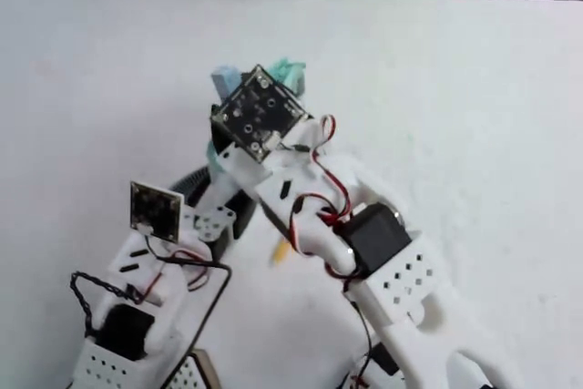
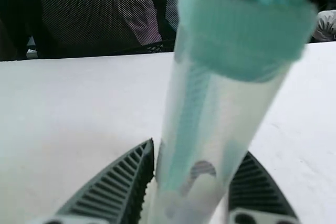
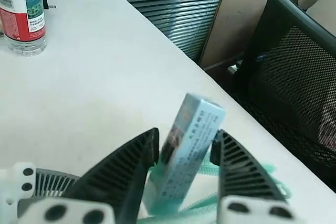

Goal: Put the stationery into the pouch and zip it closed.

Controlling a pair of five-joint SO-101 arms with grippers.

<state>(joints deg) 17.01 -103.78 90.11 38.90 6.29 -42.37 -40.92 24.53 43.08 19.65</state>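
The left arm's jaws are closed narrow on the pouch (image 2: pixel 210 129), a clear tube-like case with a teal end that rises between them and past their tips. The right arm's jaws pinch a small pale-blue box (image 3: pixel 190 145), slightly tilted, between their tips, with the pouch's teal zip edge (image 3: pixel 265 174) just beneath them. A water bottle (image 3: pixel 21 14) stands well beyond them on the white surface (image 1: pixel 474 88).
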